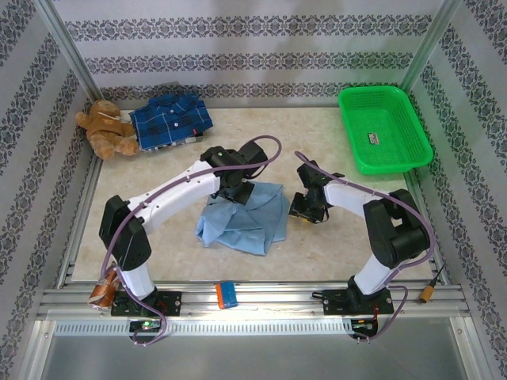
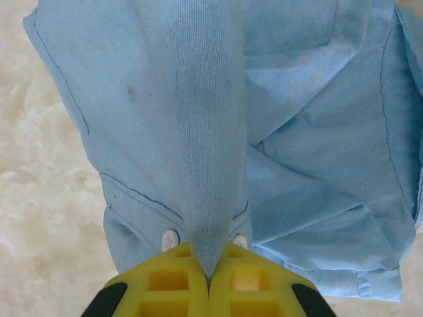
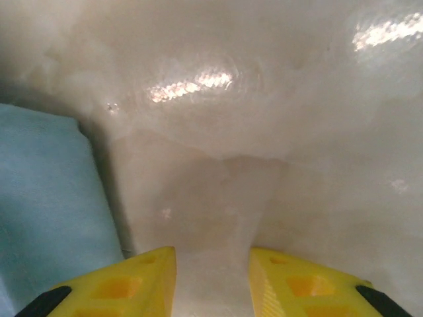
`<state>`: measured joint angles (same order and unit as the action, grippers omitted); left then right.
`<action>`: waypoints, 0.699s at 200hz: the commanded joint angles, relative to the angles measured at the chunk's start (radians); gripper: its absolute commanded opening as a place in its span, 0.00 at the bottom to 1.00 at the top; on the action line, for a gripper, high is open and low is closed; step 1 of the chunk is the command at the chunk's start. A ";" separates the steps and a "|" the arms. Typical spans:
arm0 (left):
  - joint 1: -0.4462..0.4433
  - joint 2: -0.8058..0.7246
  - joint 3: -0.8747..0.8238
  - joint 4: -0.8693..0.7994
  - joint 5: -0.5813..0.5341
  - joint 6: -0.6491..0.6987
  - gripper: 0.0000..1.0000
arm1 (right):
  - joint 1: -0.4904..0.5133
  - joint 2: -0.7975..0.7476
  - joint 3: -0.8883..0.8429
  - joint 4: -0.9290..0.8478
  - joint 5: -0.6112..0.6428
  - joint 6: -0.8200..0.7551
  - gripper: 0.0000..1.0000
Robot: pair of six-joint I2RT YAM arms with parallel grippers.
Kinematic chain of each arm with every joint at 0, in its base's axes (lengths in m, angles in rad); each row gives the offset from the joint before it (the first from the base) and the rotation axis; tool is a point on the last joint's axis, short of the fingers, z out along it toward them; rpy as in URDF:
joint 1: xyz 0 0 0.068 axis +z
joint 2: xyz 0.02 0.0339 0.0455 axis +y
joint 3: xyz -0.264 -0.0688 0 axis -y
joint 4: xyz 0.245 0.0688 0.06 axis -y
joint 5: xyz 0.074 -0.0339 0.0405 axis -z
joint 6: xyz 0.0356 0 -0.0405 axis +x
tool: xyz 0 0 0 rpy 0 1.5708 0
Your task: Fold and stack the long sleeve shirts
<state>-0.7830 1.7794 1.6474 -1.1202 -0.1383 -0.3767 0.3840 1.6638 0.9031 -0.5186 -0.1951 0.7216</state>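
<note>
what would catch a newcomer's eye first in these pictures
The bright green basket at the far right of the table stands out first. Next comes the light blue shirt, rumpled in the middle, with a ridge of its cloth pinched in the shut yellow left gripper. In the far left corner, a dark blue plaid shirt lies folded beside a brown teddy bear.

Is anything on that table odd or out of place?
A brown teddy bear sits in the far left corner beside the folded plaid shirt: a toy among laundry. The light blue shirt lies rumpled mid-table.
</note>
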 commanded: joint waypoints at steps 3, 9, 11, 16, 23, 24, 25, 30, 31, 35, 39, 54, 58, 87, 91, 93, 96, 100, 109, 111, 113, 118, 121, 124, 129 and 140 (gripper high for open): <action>-0.029 0.038 0.058 -0.069 -0.024 -0.055 0.00 | 0.022 0.064 -0.033 0.077 -0.036 -0.004 0.34; -0.036 0.049 0.070 -0.077 -0.024 -0.061 0.00 | 0.027 0.070 -0.033 0.081 -0.036 -0.003 0.34; -0.037 0.053 0.075 -0.078 -0.025 -0.063 0.00 | 0.028 0.071 -0.033 0.083 -0.037 -0.002 0.34; -0.043 0.065 0.087 -0.083 -0.023 -0.068 0.00 | 0.030 0.074 -0.035 0.086 -0.039 0.000 0.34; -0.049 0.082 0.104 -0.091 -0.023 -0.071 0.00 | 0.034 0.077 -0.037 0.094 -0.044 0.004 0.33; -0.051 0.085 0.107 -0.093 -0.023 -0.070 0.00 | 0.035 0.077 -0.038 0.095 -0.045 0.004 0.33; -0.053 0.088 0.110 -0.094 -0.023 -0.070 0.00 | 0.036 0.078 -0.038 0.098 -0.046 0.005 0.33; -0.059 0.102 0.126 -0.102 -0.023 -0.071 0.00 | 0.039 0.080 -0.039 0.102 -0.049 0.008 0.33; -0.061 0.105 0.130 -0.103 -0.023 -0.072 0.00 | 0.039 0.080 -0.040 0.103 -0.049 0.008 0.33; -0.065 0.117 0.143 -0.111 -0.022 -0.072 0.00 | 0.040 0.082 -0.041 0.106 -0.051 0.010 0.33; -0.070 0.129 0.157 -0.119 -0.023 -0.070 0.00 | 0.042 0.084 -0.041 0.108 -0.052 0.012 0.33; -0.090 0.169 0.206 -0.145 -0.029 -0.071 0.00 | 0.042 0.091 -0.043 0.111 -0.052 0.015 0.32; -0.096 0.177 0.216 -0.152 -0.032 -0.071 0.00 | 0.042 0.093 -0.045 0.111 -0.050 0.016 0.31; -0.127 0.220 0.290 -0.183 -0.039 -0.082 0.00 | 0.042 0.094 -0.059 0.123 -0.056 0.024 0.30; -0.132 0.226 0.299 -0.186 -0.038 -0.084 0.00 | 0.042 0.094 -0.062 0.125 -0.056 0.024 0.29; -0.134 0.228 0.303 -0.186 -0.037 -0.086 0.00 | 0.042 0.095 -0.063 0.128 -0.058 0.025 0.29; -0.136 0.231 0.308 -0.188 -0.036 -0.086 0.00 | 0.042 0.096 -0.065 0.129 -0.059 0.026 0.28; -0.140 0.235 0.314 -0.188 -0.032 -0.090 0.00 | 0.042 0.098 -0.066 0.131 -0.060 0.027 0.28; -0.150 0.246 0.326 -0.189 -0.026 -0.094 0.00 | 0.042 0.103 -0.067 0.136 -0.065 0.028 0.27; -0.153 0.247 0.329 -0.190 -0.027 -0.095 0.00 | 0.042 0.104 -0.067 0.138 -0.065 0.029 0.27; -0.156 0.249 0.333 -0.191 -0.026 -0.095 0.00 | 0.042 0.105 -0.067 0.139 -0.066 0.029 0.27; -0.162 0.255 0.337 -0.191 -0.024 -0.099 0.00 | 0.043 0.109 -0.068 0.139 -0.066 0.029 0.27; -0.166 0.259 0.340 -0.191 -0.021 -0.100 0.00 | 0.044 0.111 -0.069 0.140 -0.066 0.031 0.27; -0.169 0.262 0.342 -0.191 -0.018 -0.102 0.00 | 0.043 0.112 -0.069 0.141 -0.066 0.031 0.27; -0.174 0.268 0.344 -0.191 -0.011 -0.108 0.00 | 0.044 0.115 -0.071 0.144 -0.066 0.033 0.27; -0.184 0.274 0.344 -0.184 -0.002 -0.116 0.00 | 0.044 0.118 -0.075 0.150 -0.067 0.035 0.27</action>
<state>-0.9348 2.0232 1.9610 -1.2575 -0.1539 -0.4545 0.3840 1.6752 0.8921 -0.5114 -0.1799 0.7349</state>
